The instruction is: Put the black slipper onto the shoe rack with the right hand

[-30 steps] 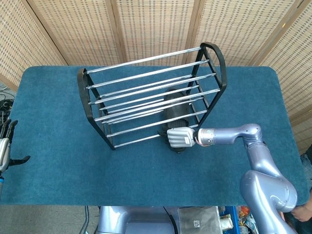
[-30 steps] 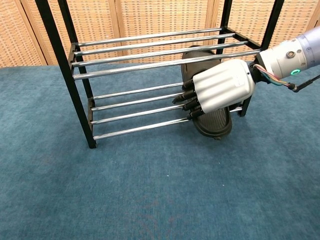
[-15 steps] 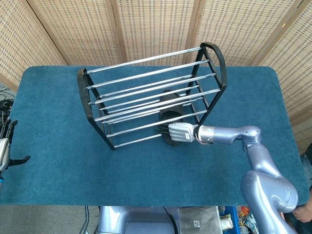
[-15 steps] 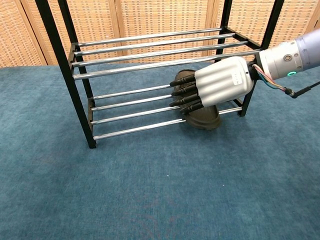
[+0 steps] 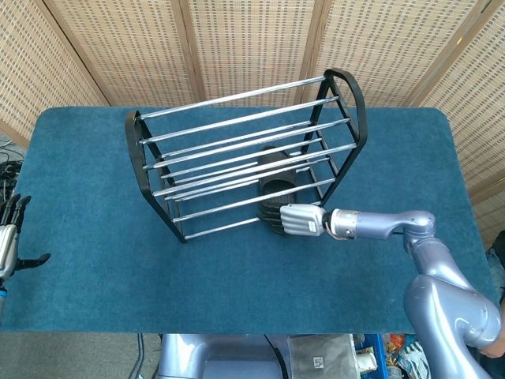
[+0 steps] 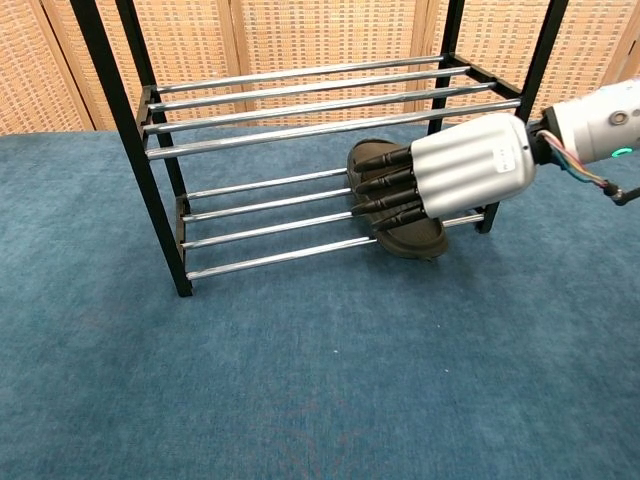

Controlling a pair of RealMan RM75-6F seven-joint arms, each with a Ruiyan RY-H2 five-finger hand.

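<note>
The black slipper lies flat on the lower bars of the black-and-chrome shoe rack, at its right end, heel sticking out past the front bar. My right hand hovers over it with fingers stretched straight across its top; the thumb is hidden and I see no grip. In the head view the slipper shows through the bars of the rack, with the right hand at its near end. My left hand hangs off the table's left edge, fingers apart, holding nothing.
The rack stands in the middle of a blue carpeted table. Woven wicker screens close off the back. The rack's right end post is just behind my right wrist.
The slipper has gone from tilted in my right hand to lying flat on the lower shelf. The right hand has drawn slightly back to the right. The left hand has not moved.
</note>
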